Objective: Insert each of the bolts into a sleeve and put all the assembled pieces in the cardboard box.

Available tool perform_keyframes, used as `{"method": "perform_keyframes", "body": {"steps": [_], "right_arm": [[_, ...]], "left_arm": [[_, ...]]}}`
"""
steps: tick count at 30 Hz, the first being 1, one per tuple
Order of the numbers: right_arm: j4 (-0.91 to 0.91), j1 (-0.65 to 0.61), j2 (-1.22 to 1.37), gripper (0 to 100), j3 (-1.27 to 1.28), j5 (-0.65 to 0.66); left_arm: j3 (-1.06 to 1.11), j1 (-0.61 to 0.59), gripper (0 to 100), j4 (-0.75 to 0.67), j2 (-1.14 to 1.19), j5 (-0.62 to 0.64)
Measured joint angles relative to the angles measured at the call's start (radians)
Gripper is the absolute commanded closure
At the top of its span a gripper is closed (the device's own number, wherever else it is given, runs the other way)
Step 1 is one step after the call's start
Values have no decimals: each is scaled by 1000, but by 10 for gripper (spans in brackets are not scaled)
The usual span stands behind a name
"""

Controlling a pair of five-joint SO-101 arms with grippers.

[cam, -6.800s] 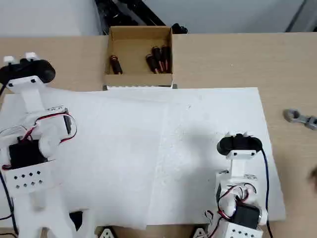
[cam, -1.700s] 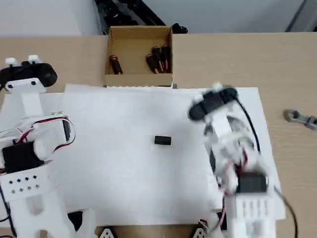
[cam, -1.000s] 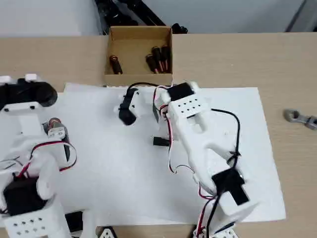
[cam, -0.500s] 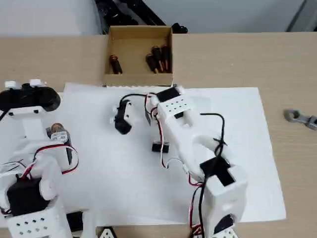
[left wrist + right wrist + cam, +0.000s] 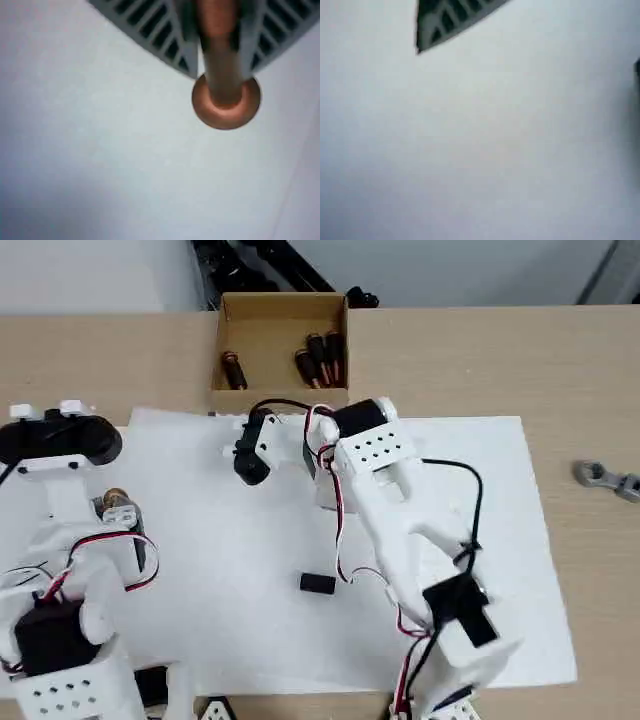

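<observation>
My left gripper [image 5: 222, 75] is shut on a copper bolt [image 5: 226, 95], head outward, just above the white foam sheet [image 5: 220, 560]. From above, that bolt [image 5: 116, 503] sits at the sheet's left side. A black sleeve [image 5: 318, 583] lies alone on the sheet, in front of the right arm. My right gripper [image 5: 320, 478] hangs over the sheet's back middle, close to the cardboard box [image 5: 283, 392]. It holds nothing, and one fingertip [image 5: 440, 25] shows over bare sheet. Several assembled pieces [image 5: 322, 358] lie in the box.
A metal wrench [image 5: 605, 477] lies on the wooden table at the far right. Dark equipment [image 5: 250, 265] stands behind the box. The right arm's body and cables [image 5: 420, 530] stretch across the sheet's right half.
The black sleeve has slid toward the front of the sheet. The right arm has drawn back toward the box and shifted right. The left arm keeps still with the bolt.
</observation>
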Motion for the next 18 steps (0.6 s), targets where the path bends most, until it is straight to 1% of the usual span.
{"method": "perform_keyframes", "body": {"steps": [4,6,10,18], "right_arm": [[152,-49,-63,779,-12,-49],[187,-78,-100,777,-12,-78],[209,-115,-178,776,18,-117],[196,-161,-249,775,221,-181]], "left_arm": [[0,0,994,0,0,0],[0,0,994,0,0,0],[0,0,994,0,0,0],[0,0,994,0,0,0]]}}
